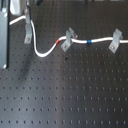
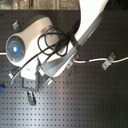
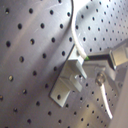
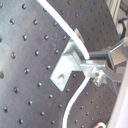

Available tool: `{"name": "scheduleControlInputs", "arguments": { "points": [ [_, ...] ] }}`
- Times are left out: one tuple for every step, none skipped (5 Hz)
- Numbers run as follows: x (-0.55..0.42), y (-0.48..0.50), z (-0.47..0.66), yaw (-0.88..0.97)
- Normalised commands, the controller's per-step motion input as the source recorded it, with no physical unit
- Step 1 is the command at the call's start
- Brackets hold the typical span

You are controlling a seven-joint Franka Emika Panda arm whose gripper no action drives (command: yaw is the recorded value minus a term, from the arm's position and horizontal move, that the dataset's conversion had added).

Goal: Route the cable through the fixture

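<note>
The white cable runs over the black perforated board. It passes two metal fixture clips, one by the red band and one at the first exterior view's right, with the blue band between them. My gripper is at the upper left of the first exterior view, shut on the cable beside a third clip. In the second wrist view the cable lies across that clip into the gripper. The first wrist view shows the same clip and cable.
A grey metal upright stands at the first exterior view's left edge. In the second exterior view the white arm with black hoses covers the board's left and middle. The blue band and a clip show to its right.
</note>
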Motion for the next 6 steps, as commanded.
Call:
{"name": "scheduleControlInputs", "arguments": {
  "points": [
    [0.025, -0.223, 0.1, -0.63],
    [0.009, -0.107, 0.2, -0.64],
    [-0.249, -0.038, 0.2, -0.37],
    [-0.295, 0.02, 0.19, -0.27],
    [-0.335, 0.032, 0.08, -0.16],
    [-0.344, 0.14, 0.01, -0.01]
  ]
}}
